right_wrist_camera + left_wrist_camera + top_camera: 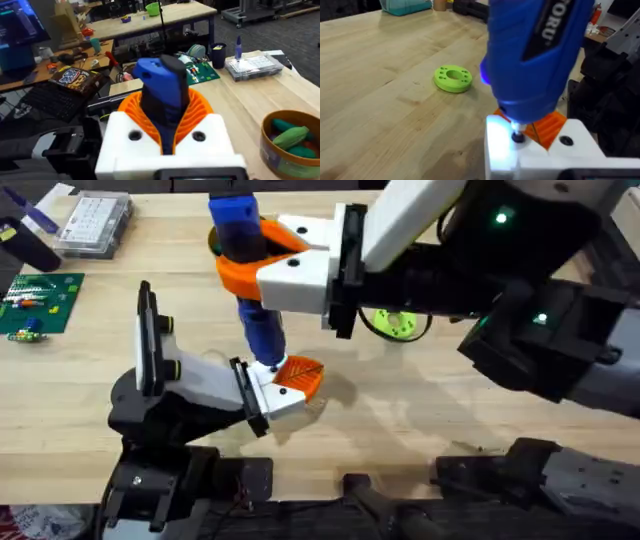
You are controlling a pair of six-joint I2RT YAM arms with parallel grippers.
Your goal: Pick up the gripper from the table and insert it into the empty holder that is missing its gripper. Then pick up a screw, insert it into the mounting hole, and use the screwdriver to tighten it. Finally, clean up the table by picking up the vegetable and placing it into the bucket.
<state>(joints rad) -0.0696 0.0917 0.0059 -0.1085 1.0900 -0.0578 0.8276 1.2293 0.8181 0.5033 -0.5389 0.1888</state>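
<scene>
STEP: tightening screw | GRIP: my right gripper (262, 252) clamped around the screwdriver (250, 270) | POSITION: bit tip in the gripper (296, 376) seated on the holder (215, 380), bench middle | METHOD: keep bit vertical, press lightly, avoid cam-out | LEFT: jaw state cannot tell

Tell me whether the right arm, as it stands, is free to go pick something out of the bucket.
Probably not yet. The right gripper is shut on the screwdriver, whose tip sits on the gripper in the holder. The bucket lies close, but those fingers are occupied.
</scene>
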